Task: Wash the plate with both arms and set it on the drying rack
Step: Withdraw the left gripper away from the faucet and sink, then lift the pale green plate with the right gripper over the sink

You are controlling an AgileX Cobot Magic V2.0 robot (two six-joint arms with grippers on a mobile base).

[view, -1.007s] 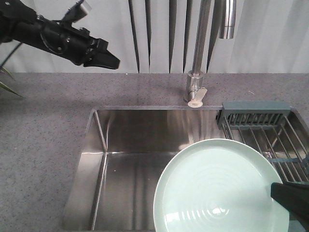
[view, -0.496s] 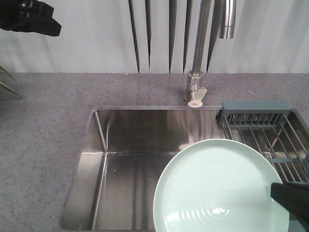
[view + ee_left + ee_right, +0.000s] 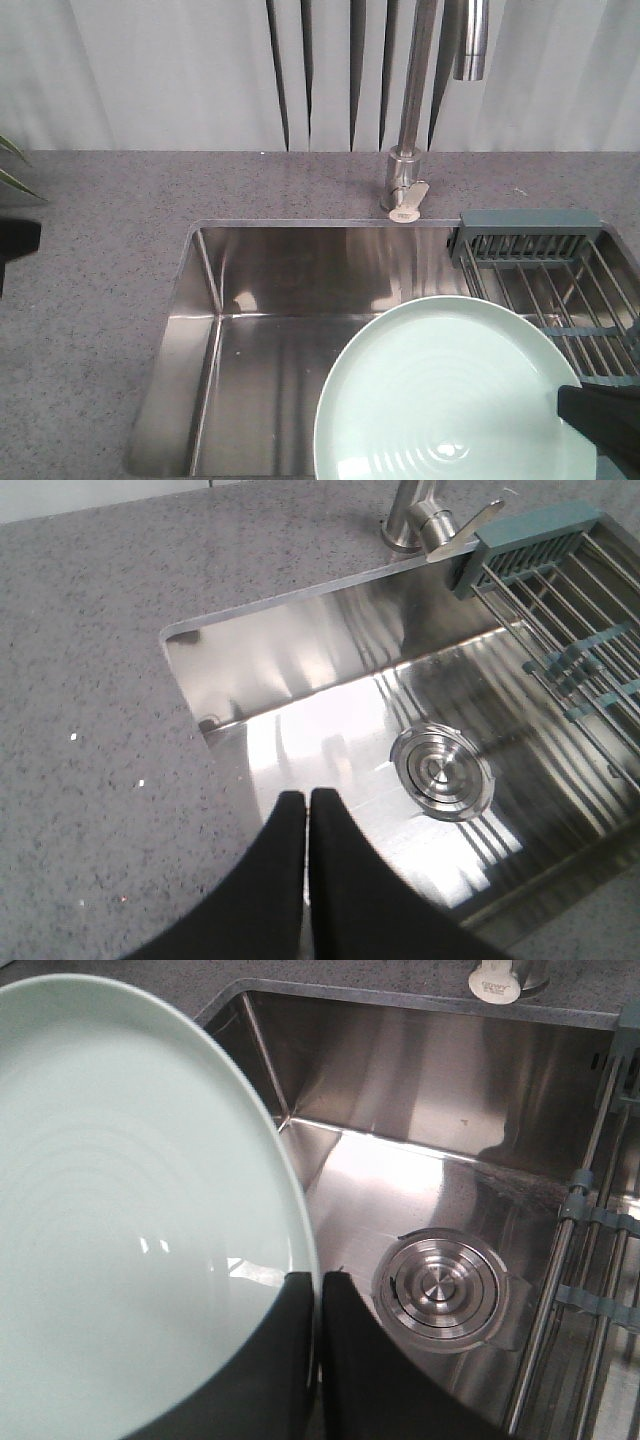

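The pale mint-green plate (image 3: 450, 395) hangs over the right half of the steel sink, tilted toward the camera. My right gripper (image 3: 318, 1280) is shut on the plate's rim (image 3: 300, 1220); its black body shows at the lower right of the front view (image 3: 603, 420). My left gripper (image 3: 306, 798) is shut and empty, above the sink's near left edge; a black piece of the left arm (image 3: 15, 240) shows at the left edge of the front view. The drying rack (image 3: 545, 265) sits across the sink's right end and also shows in the left wrist view (image 3: 560, 590).
A steel sink basin (image 3: 270, 330) is set in a grey speckled counter (image 3: 90, 300). Its round drain (image 3: 441, 773) lies on the floor of the basin. A tall tap (image 3: 410, 110) stands behind the sink. A plant leaf (image 3: 12, 185) pokes in at far left.
The left arm has swung from the upper left of the front view down to the left edge. The plate has dropped slightly in the right gripper.
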